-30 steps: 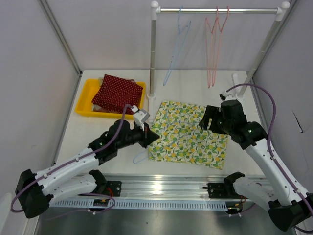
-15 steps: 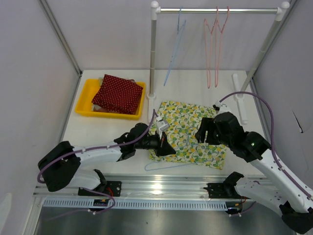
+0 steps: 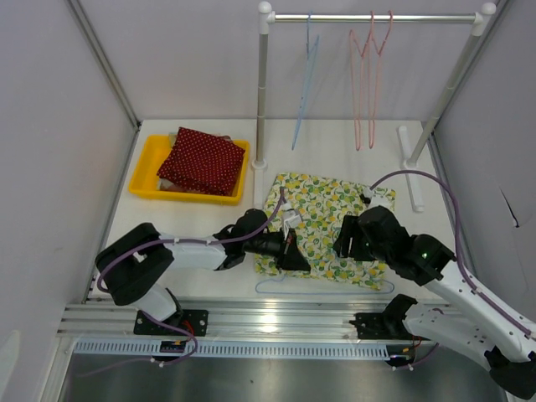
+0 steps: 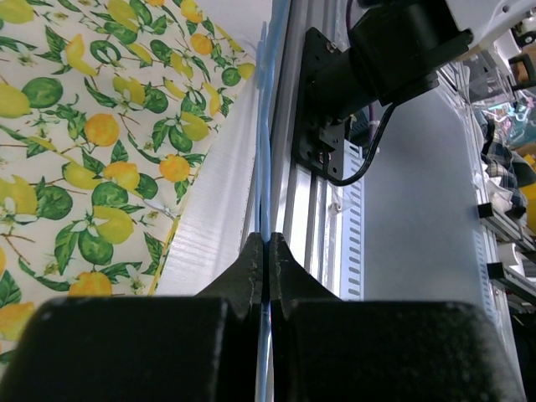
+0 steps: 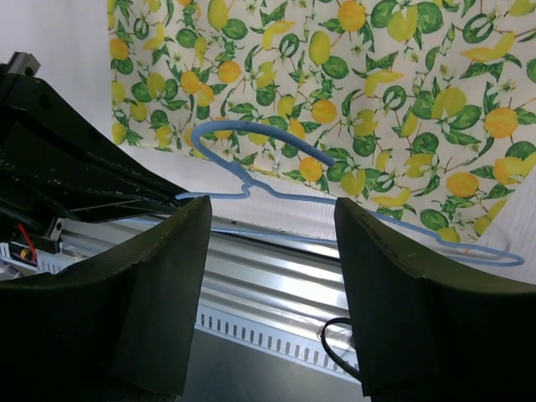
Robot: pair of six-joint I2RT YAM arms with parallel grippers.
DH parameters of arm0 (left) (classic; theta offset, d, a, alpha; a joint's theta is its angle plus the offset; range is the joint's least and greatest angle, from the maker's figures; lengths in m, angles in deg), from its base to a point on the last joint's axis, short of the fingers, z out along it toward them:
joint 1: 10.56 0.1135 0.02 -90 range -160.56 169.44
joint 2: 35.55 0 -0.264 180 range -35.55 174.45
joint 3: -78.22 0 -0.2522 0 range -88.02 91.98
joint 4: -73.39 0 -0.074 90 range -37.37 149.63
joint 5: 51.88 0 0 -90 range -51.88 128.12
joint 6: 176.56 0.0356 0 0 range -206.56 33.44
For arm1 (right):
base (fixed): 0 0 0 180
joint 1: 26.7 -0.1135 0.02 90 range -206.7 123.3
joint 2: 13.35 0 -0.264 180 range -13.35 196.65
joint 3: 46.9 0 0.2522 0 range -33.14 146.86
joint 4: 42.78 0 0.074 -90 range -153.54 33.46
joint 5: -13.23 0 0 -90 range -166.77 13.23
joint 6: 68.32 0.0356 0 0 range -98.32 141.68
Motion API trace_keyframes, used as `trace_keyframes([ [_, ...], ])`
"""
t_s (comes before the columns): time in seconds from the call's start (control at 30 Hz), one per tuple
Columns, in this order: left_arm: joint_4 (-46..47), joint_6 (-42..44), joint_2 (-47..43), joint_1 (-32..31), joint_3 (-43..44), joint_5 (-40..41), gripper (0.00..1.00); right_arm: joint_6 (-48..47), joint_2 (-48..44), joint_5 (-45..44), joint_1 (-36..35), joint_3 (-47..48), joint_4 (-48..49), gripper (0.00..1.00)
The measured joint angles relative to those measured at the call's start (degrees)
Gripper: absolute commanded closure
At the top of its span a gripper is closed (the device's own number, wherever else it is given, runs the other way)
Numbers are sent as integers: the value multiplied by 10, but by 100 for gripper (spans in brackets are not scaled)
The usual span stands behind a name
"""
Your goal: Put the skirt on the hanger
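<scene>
Evidently the skirt [image 3: 322, 222] is spread flat in the middle of the table [image 3: 335, 151], and the blue hanger [image 4: 266, 151] is laid along its near edge. The left tool [image 4: 266, 251] is clamped on the hanger's thin wire. The right tool [image 5: 272, 218] is held with its fingers apart above the skirt's near right part, with nothing between them. The skirt is judged light, soft and limp. It is expected to sag and fold if lifted from a single point, so a hold on an edge is preferred, probably the narrower far edge, which is taken for the waist. The hanger is judged stiff, light and smooth, so twisting in the grip is to be expected when it is pushed against the cloth.
</scene>
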Motion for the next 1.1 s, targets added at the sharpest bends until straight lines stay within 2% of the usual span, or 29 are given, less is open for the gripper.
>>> trace_keyframes([
  [0.17, 3, 0, 22, 6, 12, -10, 100, 15, -5, 3, -23, -48, 10, 40],
  [0.43, 8, 2, 44, 49, 12, -18, 100, 39, -42, 3, -51, -109, 36, 41],
  [0.7, 9, 3, 60, 59, 13, -18, 100, 61, -41, -1, -56, -120, 45, 36],
  [1.1, 33, 11, 79, 80, -1, -15, 100, 64, 2, 12, -70, -152, 91, 34],
])
